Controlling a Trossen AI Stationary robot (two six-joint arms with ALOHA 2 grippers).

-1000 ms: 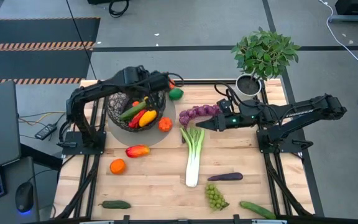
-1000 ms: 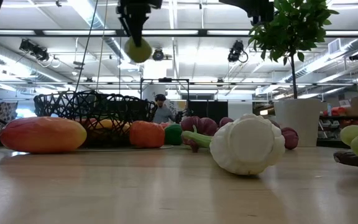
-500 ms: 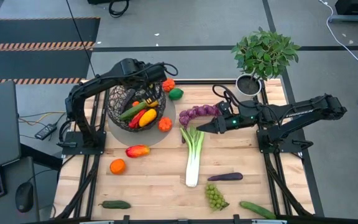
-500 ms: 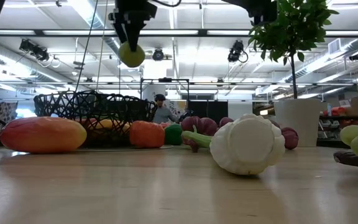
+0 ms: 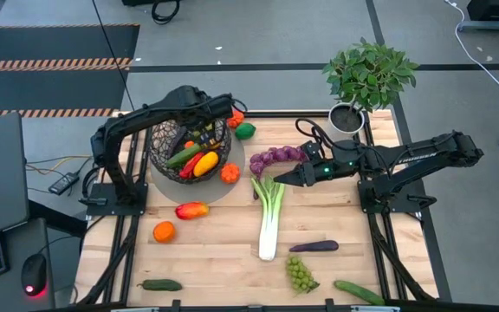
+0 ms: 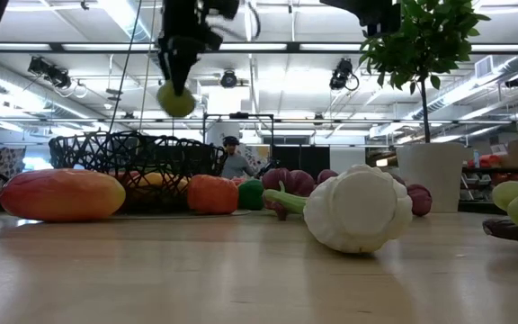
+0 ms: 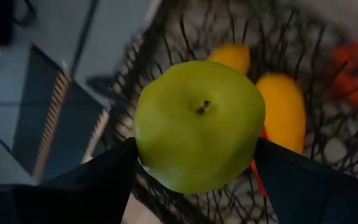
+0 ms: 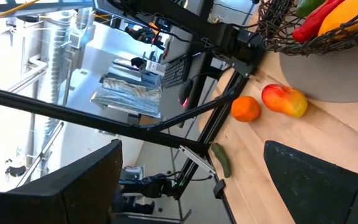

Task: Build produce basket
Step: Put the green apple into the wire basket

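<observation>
Green and round, the apple (image 7: pixel 199 124) sits clamped between the two dark fingers of the left gripper (image 6: pixel 176 90), which hangs above the round basket of dark open wire mesh (image 5: pixel 168 159) near the bench's far left corner. In the left wrist view the apple's stem end faces the camera, with the mesh and yellow and orange produce behind it. Inside the basket lie a green cucumber (image 5: pixel 183 156), a red pepper (image 5: pixel 191 165) and a yellow pepper (image 5: pixel 205 165). Just outside its rim rest a small orange-red fruit (image 5: pixel 230 173) and a green pepper (image 5: pixel 245 131).

The right gripper (image 5: pixel 284 177) waits over the middle of the bench, fingers spread and holding nothing, just beside the purple onions (image 5: pixel 275 157) and the leafy end of the long white-green leek (image 5: pixel 269 217). Toward the left edge lie a red-yellow mango (image 5: pixel 191 210) and an orange (image 5: pixel 164 231). Along the near edge lie a dark green cucumber (image 5: pixel 160 284), green grapes (image 5: pixel 300 274), a purple aubergine (image 5: pixel 314 246) and another cucumber (image 5: pixel 359 292). A leafy potted plant (image 5: pixel 369 78) stands at the far right corner.
</observation>
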